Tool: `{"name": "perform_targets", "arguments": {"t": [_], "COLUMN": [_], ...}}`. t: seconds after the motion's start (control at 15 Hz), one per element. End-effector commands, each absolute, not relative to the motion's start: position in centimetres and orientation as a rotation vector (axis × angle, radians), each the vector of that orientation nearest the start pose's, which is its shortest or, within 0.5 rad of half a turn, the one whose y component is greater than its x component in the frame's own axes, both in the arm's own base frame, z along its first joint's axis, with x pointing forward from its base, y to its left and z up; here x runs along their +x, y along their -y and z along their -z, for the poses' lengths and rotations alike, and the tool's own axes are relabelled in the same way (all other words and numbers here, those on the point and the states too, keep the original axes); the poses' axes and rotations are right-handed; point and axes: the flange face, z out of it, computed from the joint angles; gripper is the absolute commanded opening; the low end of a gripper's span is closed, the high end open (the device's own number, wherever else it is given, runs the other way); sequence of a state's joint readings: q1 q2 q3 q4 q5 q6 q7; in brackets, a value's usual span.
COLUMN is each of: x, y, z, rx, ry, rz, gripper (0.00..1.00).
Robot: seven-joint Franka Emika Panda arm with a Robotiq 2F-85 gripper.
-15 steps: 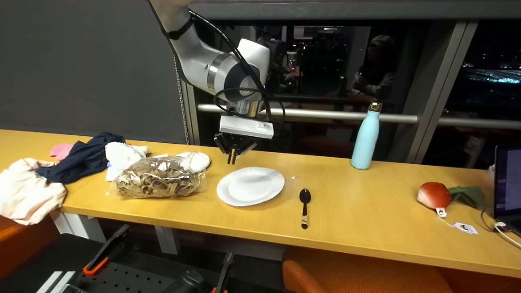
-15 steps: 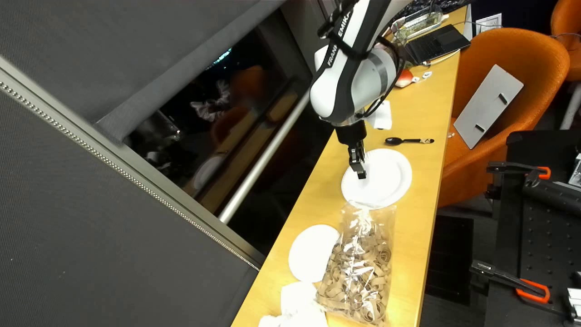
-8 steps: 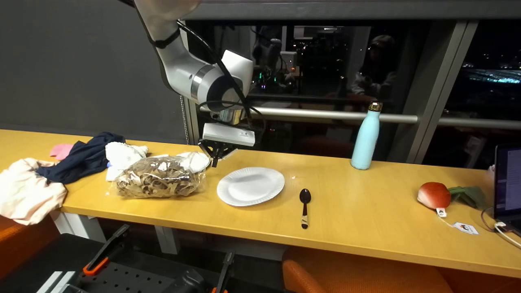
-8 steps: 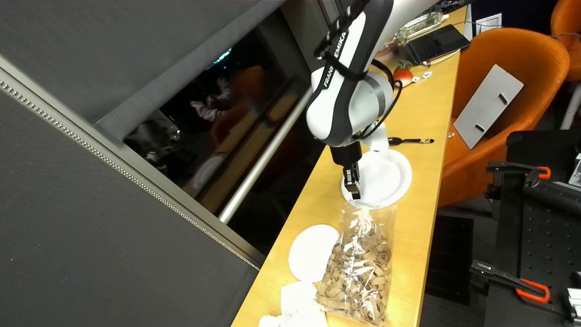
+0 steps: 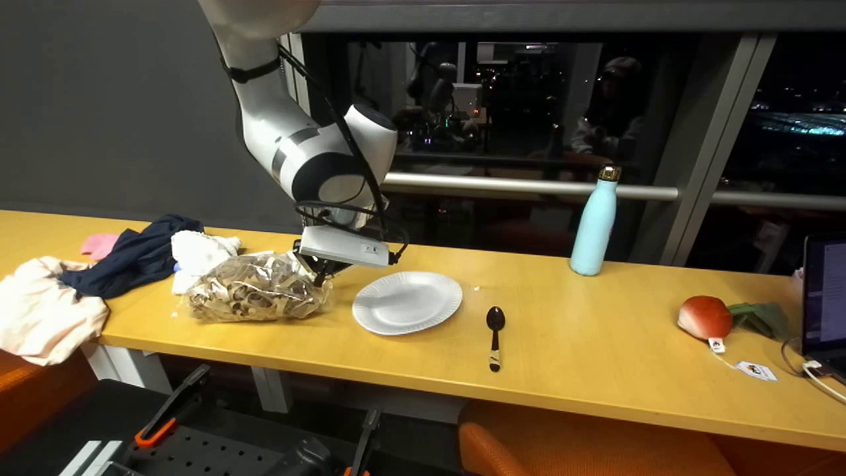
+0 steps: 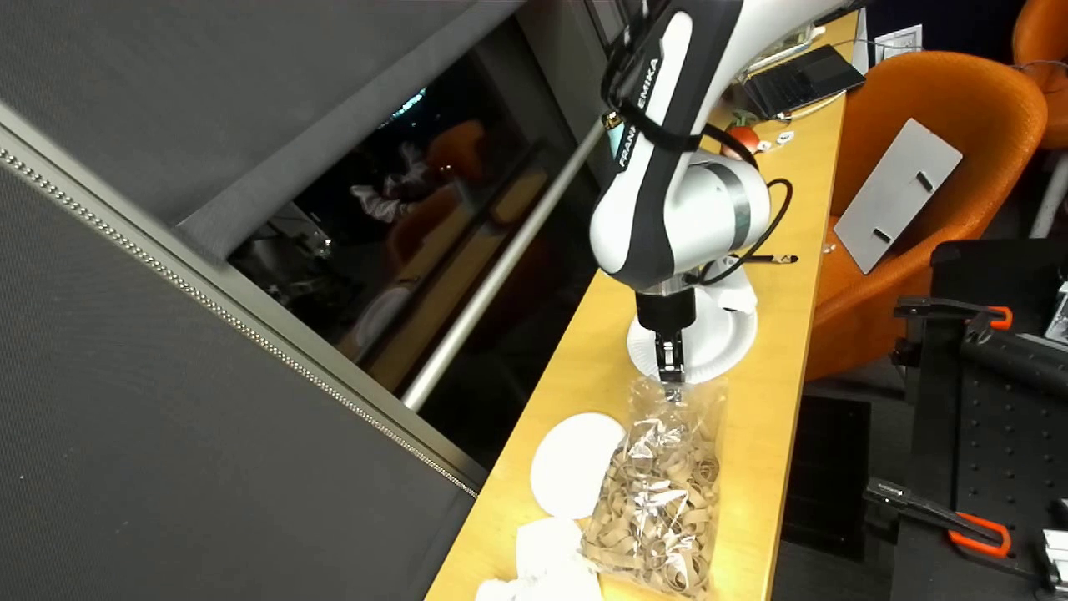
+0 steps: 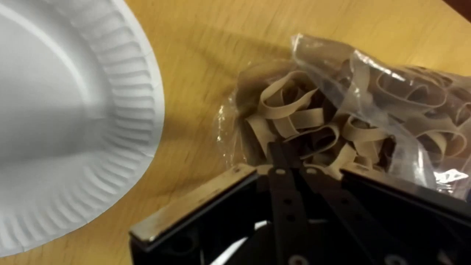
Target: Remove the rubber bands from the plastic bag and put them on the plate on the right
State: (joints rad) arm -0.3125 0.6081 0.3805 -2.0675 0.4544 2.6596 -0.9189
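Claw (image 7: 283, 151) at the mouth of the bag (image 7: 408, 154), its fingers set narrow, tips side by side over the rubber bands (image 7: 307, 118); whether a strand is caught between them, I can't tell. And those bands? Packed in clear plastic near the chair-side edge of the tabletop (image 5: 562, 344), the mouth facing the plate (image 5: 410, 303). This looks like the hunt for a grip, so: part the fingers, straddle that raised loop beside the tips, squeeze on rubber and not on film (that loose flap could be the trap), then lift steeply before swinging across, in case a tangle drags the bag along. Short trip, at least: a strip of yellow wood is all that separates bag from plate.

Around the action: second plate (image 6: 571, 467) between the bag and the window-side edge, partly behind the plastic. Spoon (image 5: 494, 338) beyond the first plate, handle pointing at the chair-side edge. Blue bottle (image 5: 593, 228) upright by the window-side edge, laptop (image 6: 805, 82) further along toward the far end. Past the other end of the bag, peach cloth (image 5: 46, 317) slumps over the chair-side edge. Orange chair (image 6: 993, 121) tucked close at that same edge, and across the tabletop a dark window (image 5: 542, 99), night lights (image 5: 800, 125) scattered beyond the glass.
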Motion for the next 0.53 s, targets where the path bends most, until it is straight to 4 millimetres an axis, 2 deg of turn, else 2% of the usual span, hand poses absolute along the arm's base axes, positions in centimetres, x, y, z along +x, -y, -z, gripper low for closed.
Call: {"name": "perform_targets", "arguments": {"t": [0.0,0.27,0.47], "x": [56.6,55.8,56.1], "y": [-2.1,-0.6,0.1], "z": [-14.8,-13.6,-13.1], "rx": [-2.617,-2.618,-2.615], "ry": [0.71,0.796,0.868], "rz": [0.288,0.339,0.381], "gripper": [0.0,0.0,0.0]}}
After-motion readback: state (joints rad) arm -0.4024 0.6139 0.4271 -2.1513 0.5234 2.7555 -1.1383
